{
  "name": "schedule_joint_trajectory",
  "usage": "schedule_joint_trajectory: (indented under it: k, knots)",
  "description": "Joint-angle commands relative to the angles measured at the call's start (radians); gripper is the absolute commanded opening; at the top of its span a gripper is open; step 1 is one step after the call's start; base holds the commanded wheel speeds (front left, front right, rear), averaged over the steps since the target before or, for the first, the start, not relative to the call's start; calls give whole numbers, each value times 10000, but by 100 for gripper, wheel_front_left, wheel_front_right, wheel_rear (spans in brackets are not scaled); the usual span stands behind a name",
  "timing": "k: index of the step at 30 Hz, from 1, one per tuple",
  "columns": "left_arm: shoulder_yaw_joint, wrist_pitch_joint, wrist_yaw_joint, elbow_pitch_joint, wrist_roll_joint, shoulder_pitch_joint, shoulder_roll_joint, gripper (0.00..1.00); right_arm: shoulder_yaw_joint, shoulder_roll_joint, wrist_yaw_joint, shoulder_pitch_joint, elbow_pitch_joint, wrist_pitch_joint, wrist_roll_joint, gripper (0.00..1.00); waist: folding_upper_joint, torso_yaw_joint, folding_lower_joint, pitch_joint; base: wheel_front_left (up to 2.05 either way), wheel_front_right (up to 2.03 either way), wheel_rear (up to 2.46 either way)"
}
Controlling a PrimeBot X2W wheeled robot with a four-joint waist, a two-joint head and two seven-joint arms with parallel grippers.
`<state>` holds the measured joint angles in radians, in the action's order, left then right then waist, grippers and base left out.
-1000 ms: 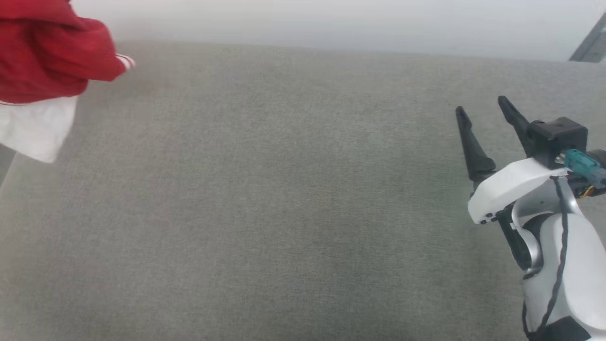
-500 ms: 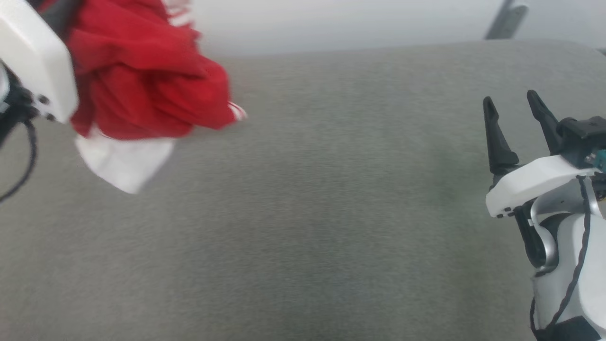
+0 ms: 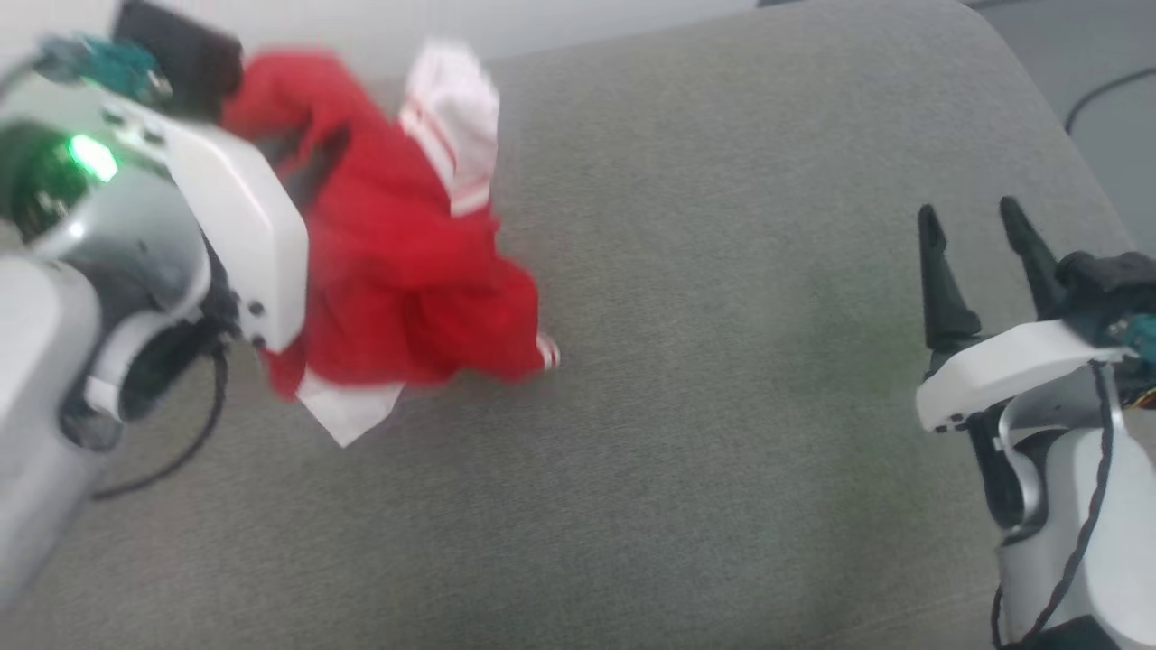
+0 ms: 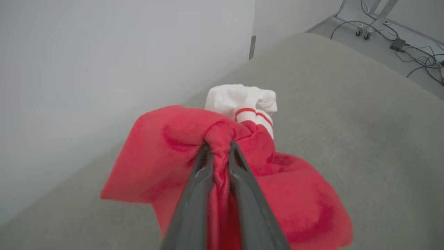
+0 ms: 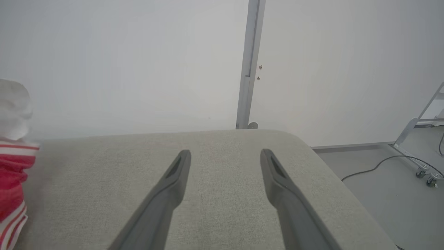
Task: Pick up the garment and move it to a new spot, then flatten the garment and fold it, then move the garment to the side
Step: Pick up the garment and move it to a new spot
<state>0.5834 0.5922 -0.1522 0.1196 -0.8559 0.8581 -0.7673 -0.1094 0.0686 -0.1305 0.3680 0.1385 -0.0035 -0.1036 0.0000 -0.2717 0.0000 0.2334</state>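
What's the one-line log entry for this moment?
left end effector: shut on garment | right end effector: open | garment: bunched over grey cushion

Bare testing lab, by the look of it. Plain white walls [image 5: 121,69] and a metal post [image 5: 250,62] back a grey cloth-covered table [image 5: 222,142]. Loose cables [image 4: 425,60] and a wheeled frame [image 5: 416,121] sit on the floor [image 5: 381,198].

Bright, even light w/ soft shadows; garment [image 3: 397,271] motion-blurred.

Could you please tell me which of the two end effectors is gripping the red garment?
The left end effector, pinched shut on the garment; the right end effector is open and empty.
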Motion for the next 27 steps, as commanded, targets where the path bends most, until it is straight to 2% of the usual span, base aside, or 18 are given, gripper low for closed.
schedule_joint_trajectory:
  k: [1,11,17,18,19,20,21,23,27]
  knots:
    - [128,50,-35,-302,-70,-384,49,0,59,-82,-4,-121,126,-128,30,100,0,-236,0,135,0,0,0]
    - [725,196,-140,-2568,-817,-2134,441,0,428,-177,-4,-53,769,-435,-88,100,0,-459,0,194,0,0,0]
    - [985,-5,195,-3998,-1072,-2662,828,0,632,-185,-4,58,1101,-571,-185,100,0,-403,0,118,0,0,0]
    - [1045,-20,255,-4229,-1098,-2708,892,2,662,-185,-4,62,1130,-581,-188,100,0,-381,0,86,0,0,0]
    - [1110,-50,337,-4434,-1060,-2695,946,27,676,-184,-4,83,1167,-584,-184,100,0,-349,0,51,0,0,0]
    - [1139,-49,405,-4630,-1084,-2672,1032,47,697,-184,-4,102,1201,-591,-185,100,0,-320,0,9,0,0,0]
    - [1137,-64,483,-4793,-1175,-2650,1130,52,706,-183,-4,112,1238,-591,-155,100,0,-286,0,-39,0,0,0]
    - [1128,-16,600,-4997,-1194,-2534,1240,100,717,-184,-4,115,1266,-570,-94,100,0,-204,0,-141,0,0,0]
    - [1078,-14,760,-5041,-1284,-2303,1293,100,686,-186,-4,92,1328,-528,-34,100,0,-54,0,-328,0,0,0]
